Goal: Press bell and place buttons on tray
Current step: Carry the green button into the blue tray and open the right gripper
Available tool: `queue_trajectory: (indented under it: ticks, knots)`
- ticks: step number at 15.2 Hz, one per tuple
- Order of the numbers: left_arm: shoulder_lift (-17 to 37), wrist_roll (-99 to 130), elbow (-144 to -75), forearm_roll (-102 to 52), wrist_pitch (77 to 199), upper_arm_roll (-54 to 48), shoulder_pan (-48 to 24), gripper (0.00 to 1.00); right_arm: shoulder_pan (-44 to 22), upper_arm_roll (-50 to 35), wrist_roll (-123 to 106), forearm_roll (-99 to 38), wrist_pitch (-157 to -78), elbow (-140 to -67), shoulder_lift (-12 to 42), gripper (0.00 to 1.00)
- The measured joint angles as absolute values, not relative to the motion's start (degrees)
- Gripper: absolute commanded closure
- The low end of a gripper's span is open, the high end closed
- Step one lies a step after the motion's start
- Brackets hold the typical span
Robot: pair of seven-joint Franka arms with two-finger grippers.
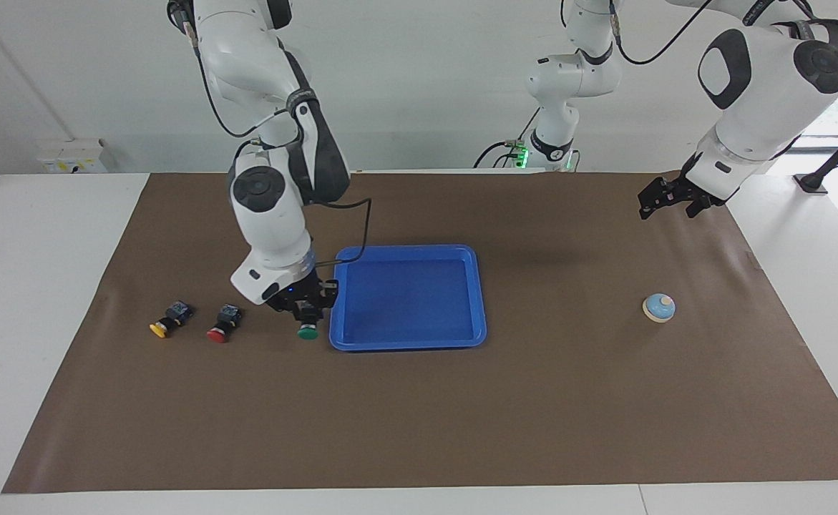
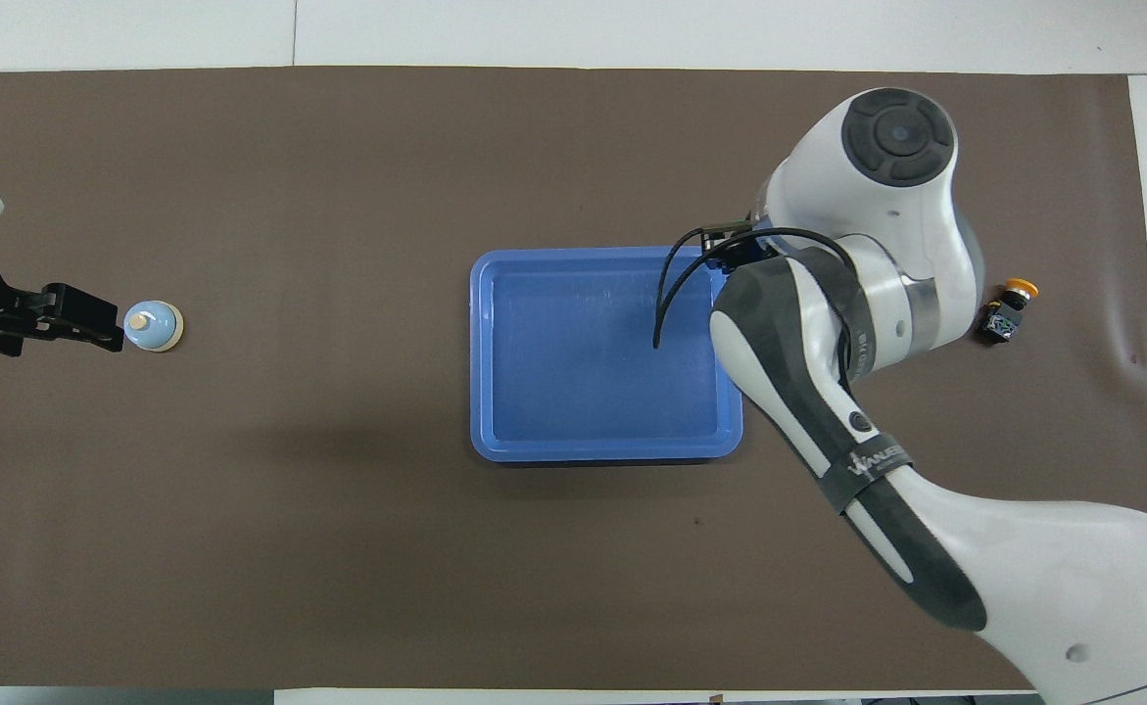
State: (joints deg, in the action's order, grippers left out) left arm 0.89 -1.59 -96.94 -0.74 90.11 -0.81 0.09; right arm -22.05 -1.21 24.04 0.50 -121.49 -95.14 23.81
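My right gripper (image 1: 308,315) is shut on the green button (image 1: 308,331) and holds it well above the mat, right beside the blue tray (image 1: 408,250) at the edge toward the right arm's end. In the overhead view the arm's wrist hides this gripper and the green button. The red button (image 1: 222,325) and yellow button (image 1: 165,321) lie on the mat farther toward the right arm's end. The overhead view shows the yellow button (image 2: 1009,313); the arm hides the red one. The tray (image 2: 476,352) holds nothing. The light-blue bell (image 1: 659,307) (image 2: 154,326) sits toward the left arm's end. My left gripper (image 1: 665,202) (image 2: 83,328) hangs open over the mat, clear of the bell.
A brown mat (image 1: 419,415) covers the table, with white tabletop around it. A black cable (image 2: 676,294) loops from the right wrist over the tray's corner.
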Motion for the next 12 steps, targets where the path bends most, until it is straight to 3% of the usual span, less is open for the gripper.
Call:
queue_trajectory:
  ticks: [9,10,11,12]
  knots:
    - [-0.2,-1.6,-96.8,-0.7,90.0,-0.8,0.1,0.0,-24.1,-1.2,28.9,0.5,-133.3,-103.8,25.2,1.0]
    - [-0.4,-1.6,-96.8,-0.7,90.0,-0.7,0.1,0.0,-24.1,-1.0,29.1,0.5,-133.3,-104.0,25.2,0.35]
    - [-0.6,-1.6,-96.8,-0.7,90.0,-0.6,0.1,0.0,-24.1,-1.0,29.9,0.5,-133.3,-104.0,25.2,0.0]
    - [-0.6,-1.6,-96.8,-0.7,90.0,-0.6,0.1,0.0,-24.0,-0.9,30.8,0.5,-133.2,-104.0,25.2,0.0]
